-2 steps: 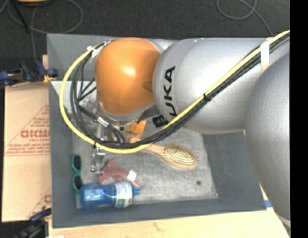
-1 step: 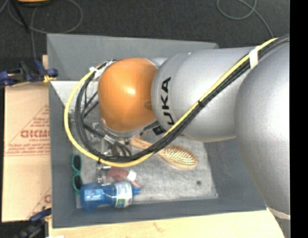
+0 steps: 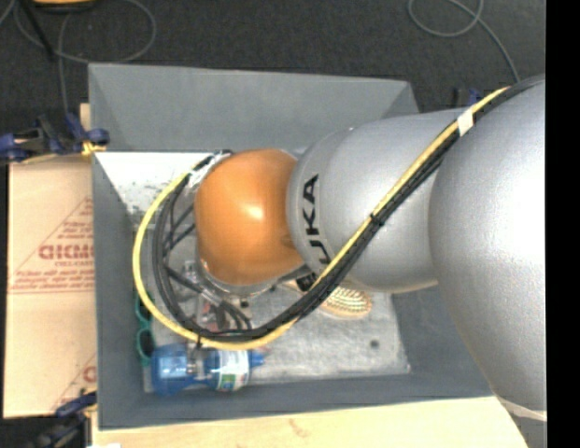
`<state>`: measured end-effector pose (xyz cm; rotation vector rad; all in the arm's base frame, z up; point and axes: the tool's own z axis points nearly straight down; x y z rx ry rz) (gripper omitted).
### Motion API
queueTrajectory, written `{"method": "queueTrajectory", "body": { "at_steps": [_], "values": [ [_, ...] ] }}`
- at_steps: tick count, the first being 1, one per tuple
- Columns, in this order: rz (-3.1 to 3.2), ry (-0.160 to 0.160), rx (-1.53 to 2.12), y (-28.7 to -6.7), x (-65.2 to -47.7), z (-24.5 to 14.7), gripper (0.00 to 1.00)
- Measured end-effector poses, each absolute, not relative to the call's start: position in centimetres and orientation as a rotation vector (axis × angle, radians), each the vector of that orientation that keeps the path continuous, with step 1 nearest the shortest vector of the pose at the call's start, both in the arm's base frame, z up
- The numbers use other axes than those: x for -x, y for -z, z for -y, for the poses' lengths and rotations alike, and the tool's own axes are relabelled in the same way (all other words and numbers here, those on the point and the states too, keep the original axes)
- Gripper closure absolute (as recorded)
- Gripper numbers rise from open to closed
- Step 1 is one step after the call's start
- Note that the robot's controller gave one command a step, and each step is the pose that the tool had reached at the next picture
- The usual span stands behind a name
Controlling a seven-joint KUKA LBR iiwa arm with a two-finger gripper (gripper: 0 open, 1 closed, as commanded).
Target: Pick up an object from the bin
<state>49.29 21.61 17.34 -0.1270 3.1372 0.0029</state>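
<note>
- The orange domed wrist cover (image 3: 245,215) of the silver arm hangs over the 9 o'clock half of the grey metal bin (image 3: 243,91), with yellow and black cables (image 3: 140,259) looped round it.
- The gripper (image 3: 211,304) sits under that cover among the cables. You cannot tell whether it is spread or closed, so claim no grasp.
- The nearest thing is a clear blue plastic bottle with a white label (image 3: 202,370). It lies on its side at 7 o'clock on the bin floor, just to 6 o'clock of the gripper, and I judge it the likeliest pick.
- A tan ribbed rounded thing (image 3: 351,302) lies at 4 o'clock, partly under the arm. A small green thing (image 3: 140,317), too hidden to name, pokes out at 8 o'clock by the wall.
- To do this well, set the gripper across the bottle's narrow width, not along its length, and come straight down on the body rather than the cap.
- Watch the cables: they hang close to the bottle and could nudge it. Being round, it will likely roll toward the wall.
</note>
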Motion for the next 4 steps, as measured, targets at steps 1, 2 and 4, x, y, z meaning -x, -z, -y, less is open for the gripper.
{"method": "queueTrajectory", "body": {
  "at_steps": [1,2,4],
  "values": [
    [-3.095,0.003,0.489,-9.2,-49.6,-22.1,1.0],
    [-3.096,0.003,0.488,-9.2,-49.6,-22.1,1.0],
    [-3.097,0.0,0.483,-11.2,-49.6,-21.0,1.0]
  ]
}}
